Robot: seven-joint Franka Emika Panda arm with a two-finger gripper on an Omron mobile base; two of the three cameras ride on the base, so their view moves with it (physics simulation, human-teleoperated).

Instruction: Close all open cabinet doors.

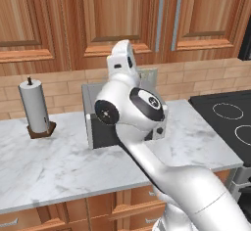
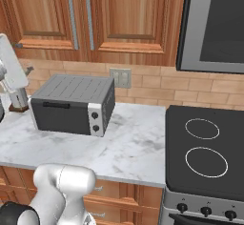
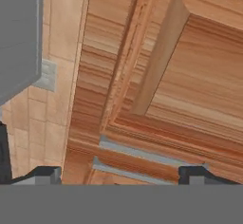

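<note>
Hand view: the tool [image 3: 118, 173] gapes released before the shut cabinet doors [image 3: 190, 90].

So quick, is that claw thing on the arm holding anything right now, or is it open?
Gripper: jaws stand wide apart, holding nothing; the two bar handles of the cabinet doors lie just ahead between them.

A home kitchen, plainly: reddish-brown wall cabinet doors [image 2: 128, 14] with long silver bar handles hang over a tan brick backsplash [image 2: 147, 93] and a white marble counter [image 2: 133, 145]. A grey toaster oven [image 2: 71, 105] sits toward the counter's back edge, a paper-towel holder [image 1: 35, 108] near its left end, and a black glass cooktop [image 2: 205, 150] adjoins its right edge.
</note>
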